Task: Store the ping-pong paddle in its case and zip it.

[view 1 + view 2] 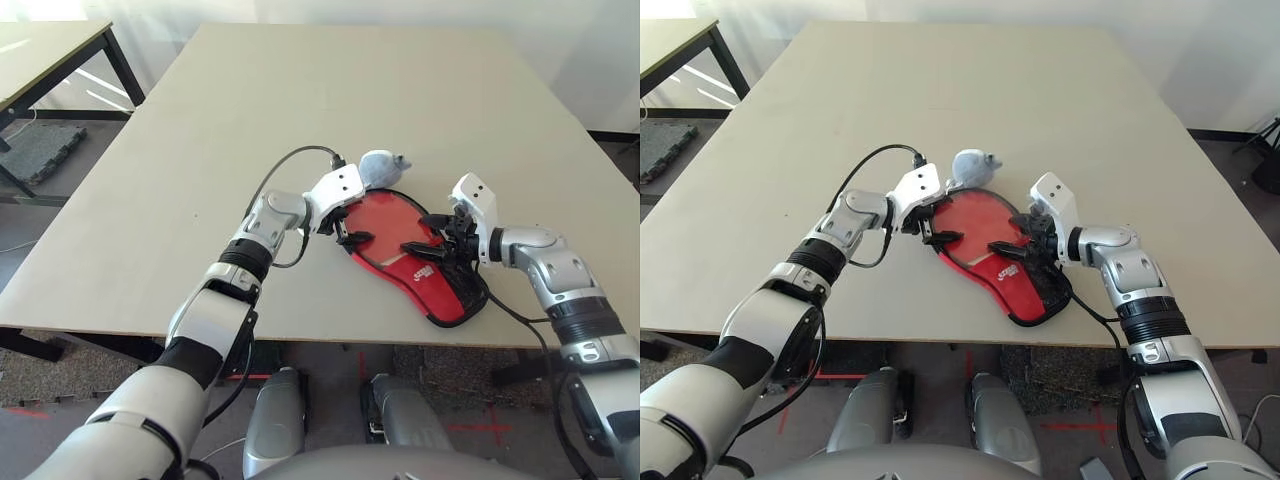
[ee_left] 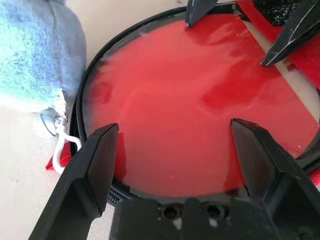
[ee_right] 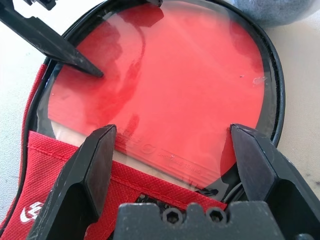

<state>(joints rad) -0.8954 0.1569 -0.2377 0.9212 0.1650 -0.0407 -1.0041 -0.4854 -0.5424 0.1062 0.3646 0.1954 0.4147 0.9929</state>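
The case (image 1: 432, 282) lies flat near the table's front edge, its red panel with the white logo toward me. Through its clear window shows the red face of the ping-pong paddle (image 1: 385, 222), lying inside; the handle is hidden under the red panel (image 3: 75, 172). My left gripper (image 1: 352, 238) stands open at the case's left rim, its fingers (image 2: 95, 165) straddling the black zipper rim (image 2: 87, 90). From the right, my right gripper (image 1: 430, 242) hangs open just over the window, jaws spread wide above the paddle face (image 3: 175, 75).
A soft grey-white wad (image 1: 383, 168) with a small ring and white cord (image 2: 59, 149) rests against the case's far end. The table's front edge (image 1: 330, 338) runs close in front of the case's handle end. A second table (image 1: 50, 45) stands at the back left.
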